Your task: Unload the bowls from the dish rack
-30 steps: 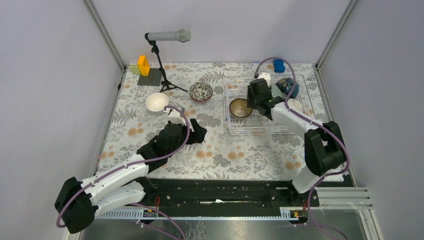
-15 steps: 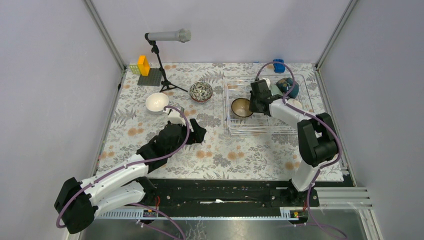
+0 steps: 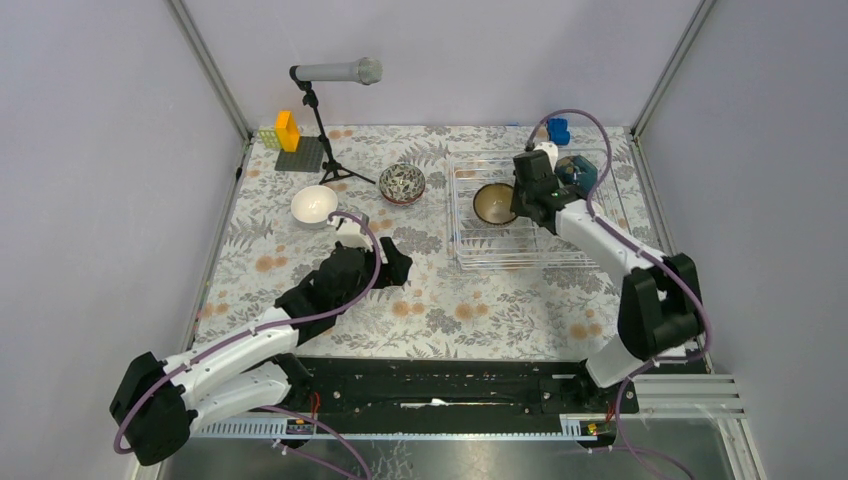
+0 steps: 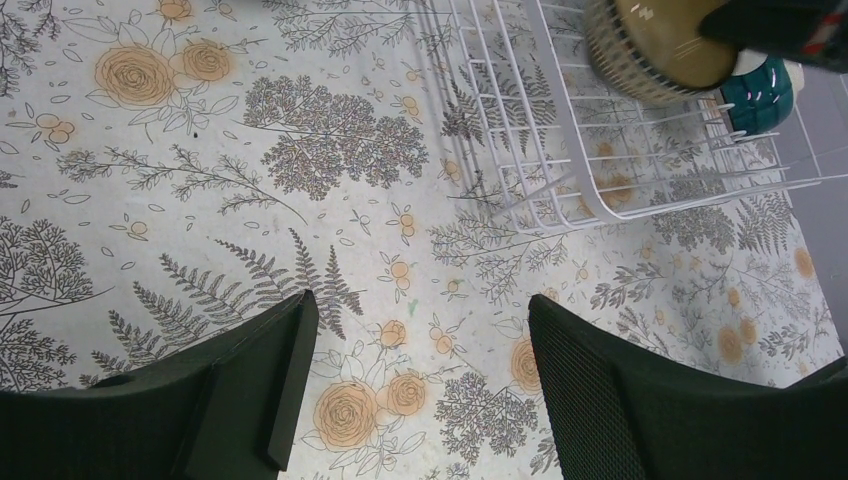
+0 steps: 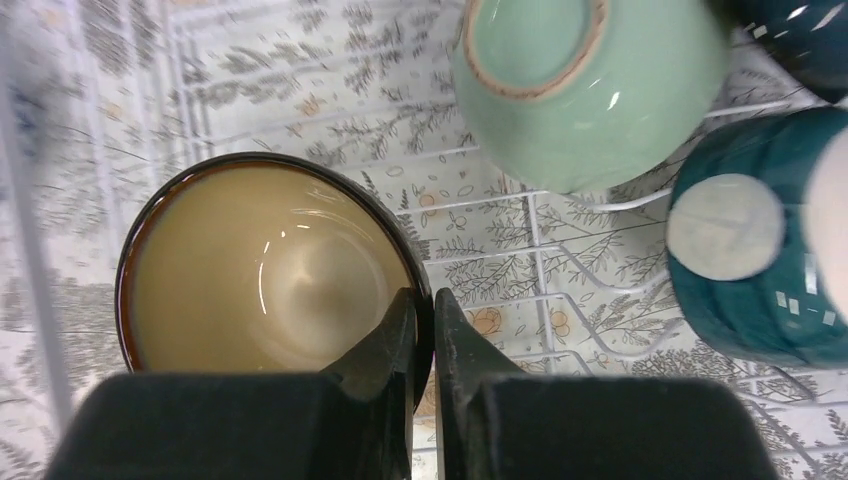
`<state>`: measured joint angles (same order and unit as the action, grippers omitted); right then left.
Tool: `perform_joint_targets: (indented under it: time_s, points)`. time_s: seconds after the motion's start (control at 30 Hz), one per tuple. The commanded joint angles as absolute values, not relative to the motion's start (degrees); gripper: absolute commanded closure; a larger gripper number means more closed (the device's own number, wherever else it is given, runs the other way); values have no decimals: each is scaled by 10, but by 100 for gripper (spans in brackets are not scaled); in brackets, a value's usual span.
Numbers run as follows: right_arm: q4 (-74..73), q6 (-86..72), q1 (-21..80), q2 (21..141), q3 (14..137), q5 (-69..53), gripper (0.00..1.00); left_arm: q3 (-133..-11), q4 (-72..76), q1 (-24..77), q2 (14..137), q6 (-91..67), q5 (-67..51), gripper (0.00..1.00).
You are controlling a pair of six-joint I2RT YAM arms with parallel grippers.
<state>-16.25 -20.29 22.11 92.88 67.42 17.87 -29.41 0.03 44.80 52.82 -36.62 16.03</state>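
Right gripper (image 5: 425, 300) is clamped on the dark brown bowl (image 5: 265, 275), one finger inside the rim and one outside, pinching the wall on my side. The bowl is mouth up with tan glaze inside, over the far-left part of the dish rack (image 3: 480, 258) (can't tell whether its foot touches the wire).

Still in the rack, right of my grip:
- mint green bowl (image 5: 585, 90), foot towards my wrist camera, close beside the brown one but not touching
- teal bowl (image 5: 745, 260), foot up, just beside the mint one on the near side

Left gripper (image 4: 420, 370) is wide open with nothing between the fingers. It hangs over the floral bench (image 3: 450, 300), near the rack's near-left corner and off its left side.

Already out on the bench, both mouth up and well left of the rack:
- white bowl (image 3: 314, 204)
- grey patterned bowl (image 3: 402, 182), a little further back, with a gap between them

A microphone stand (image 3: 325, 150) is at the far left, next to a yellow block (image 3: 288, 130).
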Motion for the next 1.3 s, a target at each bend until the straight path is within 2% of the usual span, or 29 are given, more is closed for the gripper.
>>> perform_joint_targets:
  time_s: [0.0,0.1,0.2,0.33,0.87,1.27]
  points:
    - [-123,-209,222,830,698,182,100,-312,27,447,535,-360,175,18]
    - [-102,-204,223,794,698,124,99,-320,22,447,537,-356,178,18]
    - [-81,-196,224,775,699,16,99,-326,15,447,533,-353,184,18]
    - [-67,-189,243,787,716,-71,99,-328,5,447,518,-350,203,18]
    - [-64,-186,400,1038,879,-105,98,-324,-92,447,360,-336,380,15]
    - [-83,-200,437,1248,1062,-54,96,-282,-94,447,323,-366,406,14]
